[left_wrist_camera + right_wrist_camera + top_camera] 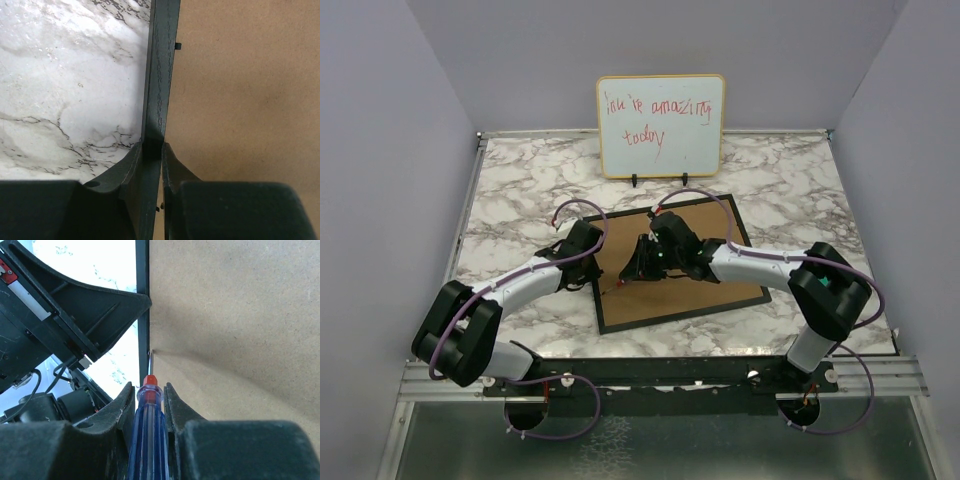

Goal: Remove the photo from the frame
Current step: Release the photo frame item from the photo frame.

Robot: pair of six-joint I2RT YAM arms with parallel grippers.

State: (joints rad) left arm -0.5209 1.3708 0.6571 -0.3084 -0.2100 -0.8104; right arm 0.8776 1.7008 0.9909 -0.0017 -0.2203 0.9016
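Observation:
The black frame (680, 312) lies face down on the marble table, its brown fibreboard back panel (660, 300) facing up. The photo is hidden under the panel. My left gripper (590, 265) is shut on the frame's left rail (160, 75), one finger (131, 162) on the outer side and one on the panel side. My right gripper (642, 265) is shut on a blue screwdriver (147, 435) with a red collar. Its metal tip (150, 356) touches the seam between the panel (235, 330) and the rail (142, 300).
A wood-edged whiteboard (661, 125) with red handwriting stands at the back of the marble table (520, 200). Purple walls close in left, right and back. The left gripper's body (75, 305) sits close to the screwdriver tip. A small black clip (178, 46) shows on the rail.

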